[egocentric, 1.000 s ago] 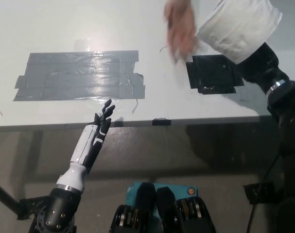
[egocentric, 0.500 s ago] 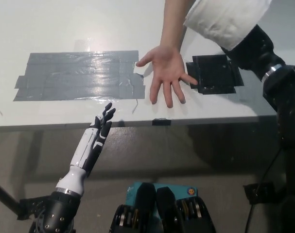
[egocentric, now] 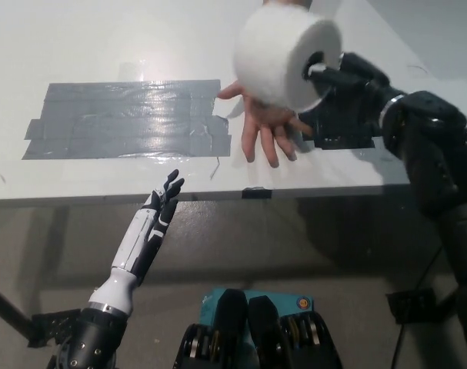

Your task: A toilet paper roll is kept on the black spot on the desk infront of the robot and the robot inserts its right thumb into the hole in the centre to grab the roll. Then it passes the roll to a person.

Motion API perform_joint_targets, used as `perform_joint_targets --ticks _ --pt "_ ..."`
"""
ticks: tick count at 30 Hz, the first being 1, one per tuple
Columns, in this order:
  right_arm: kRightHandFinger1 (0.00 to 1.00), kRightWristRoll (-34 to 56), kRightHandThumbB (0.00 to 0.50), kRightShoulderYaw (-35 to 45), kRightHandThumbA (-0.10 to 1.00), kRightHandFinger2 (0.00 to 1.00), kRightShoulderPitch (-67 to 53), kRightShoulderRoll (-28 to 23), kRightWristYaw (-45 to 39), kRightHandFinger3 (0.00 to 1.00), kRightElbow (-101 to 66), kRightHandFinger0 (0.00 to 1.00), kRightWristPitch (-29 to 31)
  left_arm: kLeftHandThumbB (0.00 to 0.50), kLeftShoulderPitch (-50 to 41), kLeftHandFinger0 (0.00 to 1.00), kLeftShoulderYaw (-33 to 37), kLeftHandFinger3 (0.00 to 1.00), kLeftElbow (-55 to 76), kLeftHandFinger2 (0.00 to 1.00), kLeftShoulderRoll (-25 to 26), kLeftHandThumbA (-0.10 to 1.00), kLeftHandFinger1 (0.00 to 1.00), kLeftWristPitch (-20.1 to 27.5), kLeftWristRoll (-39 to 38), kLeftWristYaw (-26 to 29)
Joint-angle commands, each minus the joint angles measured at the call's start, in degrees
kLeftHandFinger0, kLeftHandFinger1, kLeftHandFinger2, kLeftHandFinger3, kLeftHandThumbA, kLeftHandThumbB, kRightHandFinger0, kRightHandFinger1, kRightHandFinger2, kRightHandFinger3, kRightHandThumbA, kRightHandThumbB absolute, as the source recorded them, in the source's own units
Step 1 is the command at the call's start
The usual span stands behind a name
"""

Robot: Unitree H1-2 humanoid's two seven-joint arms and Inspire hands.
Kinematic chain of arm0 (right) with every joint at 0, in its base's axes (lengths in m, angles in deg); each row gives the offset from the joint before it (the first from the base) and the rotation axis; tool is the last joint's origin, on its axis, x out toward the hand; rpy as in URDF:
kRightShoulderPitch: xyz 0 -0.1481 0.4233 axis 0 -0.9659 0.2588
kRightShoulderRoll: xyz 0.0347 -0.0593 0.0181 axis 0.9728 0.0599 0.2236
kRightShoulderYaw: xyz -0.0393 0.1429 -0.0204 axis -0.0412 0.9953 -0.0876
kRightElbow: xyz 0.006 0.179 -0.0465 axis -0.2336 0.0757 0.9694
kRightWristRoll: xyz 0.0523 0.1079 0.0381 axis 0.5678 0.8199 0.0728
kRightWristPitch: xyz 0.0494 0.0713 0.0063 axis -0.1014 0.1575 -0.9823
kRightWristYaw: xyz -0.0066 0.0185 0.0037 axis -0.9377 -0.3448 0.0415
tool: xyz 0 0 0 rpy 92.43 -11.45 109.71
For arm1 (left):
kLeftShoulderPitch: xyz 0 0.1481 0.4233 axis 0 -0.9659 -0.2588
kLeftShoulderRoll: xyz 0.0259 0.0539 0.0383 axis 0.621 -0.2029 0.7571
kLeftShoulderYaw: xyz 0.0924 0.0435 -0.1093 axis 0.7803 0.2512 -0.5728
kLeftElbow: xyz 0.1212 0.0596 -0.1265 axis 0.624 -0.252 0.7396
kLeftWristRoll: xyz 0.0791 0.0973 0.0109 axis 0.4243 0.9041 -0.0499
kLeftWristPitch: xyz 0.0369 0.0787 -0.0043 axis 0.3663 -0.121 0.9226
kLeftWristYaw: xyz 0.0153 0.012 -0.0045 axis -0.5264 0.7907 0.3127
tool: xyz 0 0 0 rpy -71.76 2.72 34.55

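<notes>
My right hand [egocentric: 342,77] is closed on the toilet paper roll [egocentric: 285,54], thumb pushed into the core hole, other fingers against the end face; the roll is carried in the air, hole facing toward the arm side. Directly beneath it a person's hand [egocentric: 265,127] lies open, palm up, on the tabletop [egocentric: 102,46], just beside the black spot [egocentric: 348,131], which my arm partly covers. Step in hand, as I judge it: the handover. To do it well I would lower the roll slowly until it sits in that palm, keep the thumb seated until the person takes the weight, then slide the thumb out along the core axis, not sideways. My left hand [egocentric: 158,207] is held in the air just off the near tabletop edge, fingers spread, holding nothing.
</notes>
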Motion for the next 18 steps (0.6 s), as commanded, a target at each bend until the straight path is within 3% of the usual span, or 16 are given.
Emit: perform_joint_targets --ticks 1,5,6,8,9,10,13,16,18 --pt "0.64 -19.4 0.176 -10.8 -0.10 1.00 13.3 -3.3 6.1 0.98 4.7 0.11 11.1 0.113 1.9 1.00 0.0 1.00 2.7 1.00 0.7 1.00 1.00 0.4 0.1 -0.9" --pt "0.63 -22.8 0.183 -14.8 -0.10 0.96 14.9 -3.1 7.6 0.94 7.4 0.14 12.9 0.111 2.0 1.00 0.0 1.00 3.1 1.00 0.9 1.00 1.00 -0.2 0.2 -1.1" --pt "0.59 -23.7 0.187 -15.9 -0.10 0.91 15.5 -2.7 8.0 0.88 8.9 0.18 14.0 0.110 2.0 1.00 0.0 1.00 3.2 1.00 0.9 1.00 1.00 -0.4 0.1 -1.2" --pt "0.54 -23.5 0.186 -16.5 -0.10 0.90 15.8 -2.1 8.0 0.86 10.0 0.10 14.8 0.120 2.2 1.00 -0.1 1.00 3.1 1.00 0.8 1.00 1.00 -0.5 -0.3 -1.4" --pt "0.56 -23.6 0.216 -16.7 -0.10 0.88 15.8 -2.0 8.1 0.84 10.2 0.13 14.9 0.121 2.1 1.00 -0.1 1.00 3.1 1.00 0.8 1.00 1.00 -0.5 -0.3 -1.4" --pt "0.57 -23.9 0.185 -17.2 -0.10 0.90 15.9 -1.4 8.1 0.85 10.7 0.09 14.9 0.123 2.1 1.00 -0.2 1.00 3.4 1.00 0.8 1.00 1.00 -0.9 -0.3 -1.5" --pt "0.61 -24.2 0.189 -17.6 -0.10 0.93 16.0 -0.3 8.1 0.87 11.6 0.12 15.5 0.122 2.3 1.00 -0.1 1.00 3.4 1.00 0.7 0.99 1.00 -0.9 -0.2 -1.5" --pt "0.64 -25.8 0.188 -18.5 -0.10 0.94 16.2 0.8 8.4 0.86 12.4 0.16 16.2 0.123 2.5 1.00 -0.1 1.00 3.4 1.00 0.8 0.98 1.00 -1.4 -0.2 -1.7" --pt "0.70 -26.7 0.189 -19.1 -0.10 0.96 16.4 1.0 7.7 0.86 12.6 0.23 16.0 0.127 2.6 1.00 -0.1 1.00 3.2 1.00 0.8 0.98 1.00 -1.4 -0.1 -1.6"
